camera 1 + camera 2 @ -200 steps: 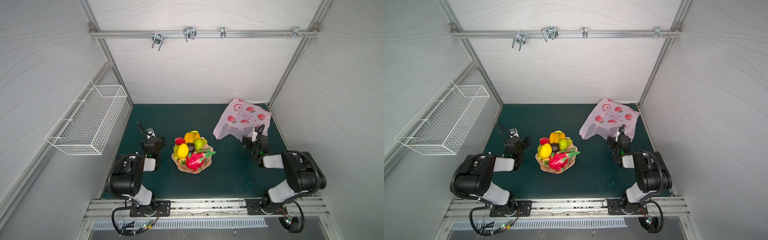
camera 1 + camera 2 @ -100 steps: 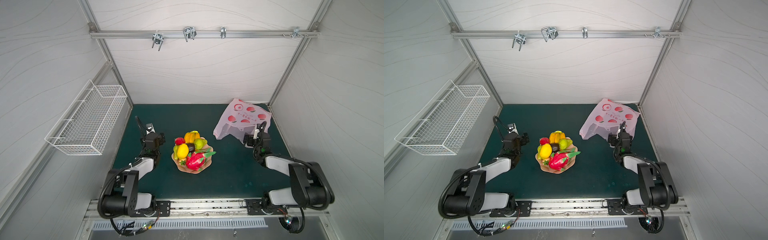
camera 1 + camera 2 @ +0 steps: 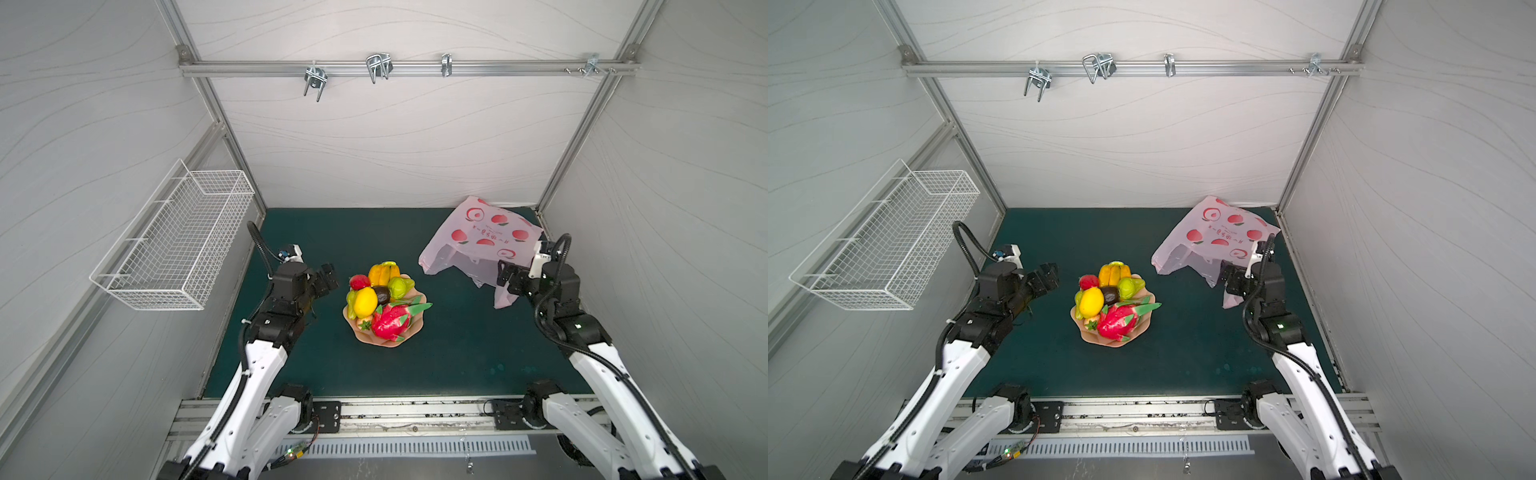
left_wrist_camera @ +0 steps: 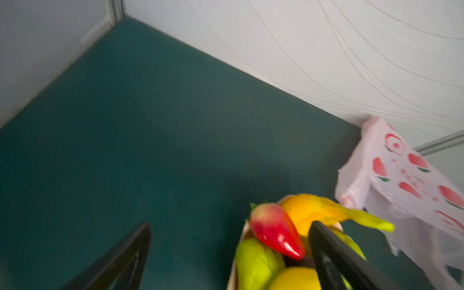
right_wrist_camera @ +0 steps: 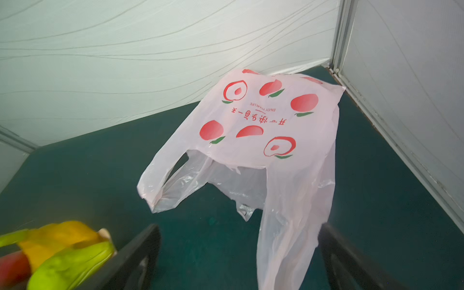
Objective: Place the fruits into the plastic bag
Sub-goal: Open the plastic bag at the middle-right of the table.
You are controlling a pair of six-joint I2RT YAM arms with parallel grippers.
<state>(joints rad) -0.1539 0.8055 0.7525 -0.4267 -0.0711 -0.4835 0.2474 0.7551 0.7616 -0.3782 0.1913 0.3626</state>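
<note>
Dark-green bench (image 3: 457, 353), white-panelled walls (image 3: 395, 145); left claw (image 3: 326, 279) and right claw (image 3: 507, 278), 2 in all, spread wide, gripping nothing.

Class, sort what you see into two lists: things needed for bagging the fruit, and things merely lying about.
For the job: fruits; plastic bag; left gripper, right gripper, both open.
Lying about: plate under the fruits; wire basket; rail hooks.
</note>
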